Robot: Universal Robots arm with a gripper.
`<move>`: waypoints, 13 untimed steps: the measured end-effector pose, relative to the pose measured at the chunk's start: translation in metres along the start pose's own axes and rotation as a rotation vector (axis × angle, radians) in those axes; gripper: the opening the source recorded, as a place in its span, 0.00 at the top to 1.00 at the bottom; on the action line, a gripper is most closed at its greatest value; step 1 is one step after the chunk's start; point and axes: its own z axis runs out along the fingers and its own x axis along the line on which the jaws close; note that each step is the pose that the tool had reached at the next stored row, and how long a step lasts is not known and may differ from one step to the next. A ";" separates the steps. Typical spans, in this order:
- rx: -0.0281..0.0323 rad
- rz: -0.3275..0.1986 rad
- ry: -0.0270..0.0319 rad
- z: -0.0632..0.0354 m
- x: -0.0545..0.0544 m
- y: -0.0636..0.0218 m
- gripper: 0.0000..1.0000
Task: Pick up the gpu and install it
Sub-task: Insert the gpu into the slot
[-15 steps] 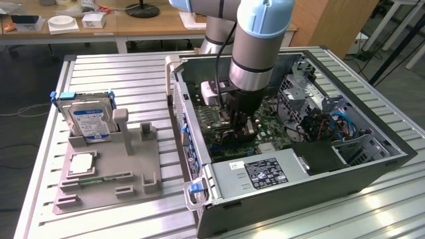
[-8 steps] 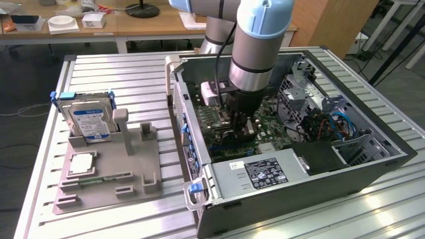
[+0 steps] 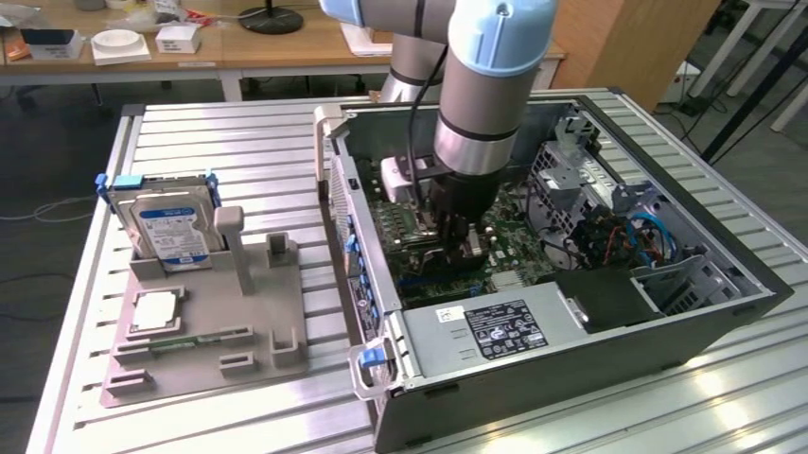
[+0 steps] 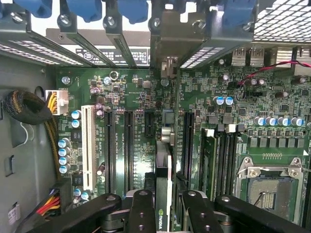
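gripper (image 4: pixel 164 206) partly closed, black fingers (image 4: pixel 141 208) clamped on either side of the gpu (image 4: pixel 164 165), which it holds edge-on; card is thin and dark, with a green logo showing near the fingers, standing upright over the green motherboard (image 4: pixel 141 92) between the long black expansion slots (image 4: pixel 128 145) and the memory slots (image 4: pixel 218 155); cannot tell if its bottom edge is seated in a slot or just above one; card's metal bracket end points toward the rear slot covers (image 4: pixel 97 34) with blue latches (image 4: pixel 87 7); empty cpu socket (image 4: pixel 267 187) beside the memory slots, white slot (image 4: pixel 88 145) on the far side of the black ones, yellow and red power wires (image 4: pixel 48 204) near the case wall; in the exterior view the arm (image 3: pixel 486 85) comes straight down into the open computer case (image 3: pixel 707 312), wrist vertical, gripper (image 3: pixel 445 241) low inside over the board; power supply (image 3: pixel 499 331) at the case's near end; grey parts holder (image 3: pixel 215 322) on the slatted table (image 3: pixel 89 312) toward the exterior view's left, hard drive (image 3: pixel 170 227) with blue-white label standing in it, cpu (image 3: pixel 154 310) lying flat, green memory stick (image 3: pixel 202 338) lying near its front
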 end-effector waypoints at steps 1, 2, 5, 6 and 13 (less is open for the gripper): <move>0.0005 0.000 0.0001 0.0002 0.000 0.0003 0.74; 0.0008 0.000 0.0000 0.0003 0.000 0.0007 0.74; 0.0014 0.000 -0.0004 0.0004 0.000 0.0018 0.74; 0.0018 0.000 -0.0003 0.0004 0.000 0.0024 0.74; 0.0009 -0.001 0.0018 0.0003 0.000 0.0034 0.74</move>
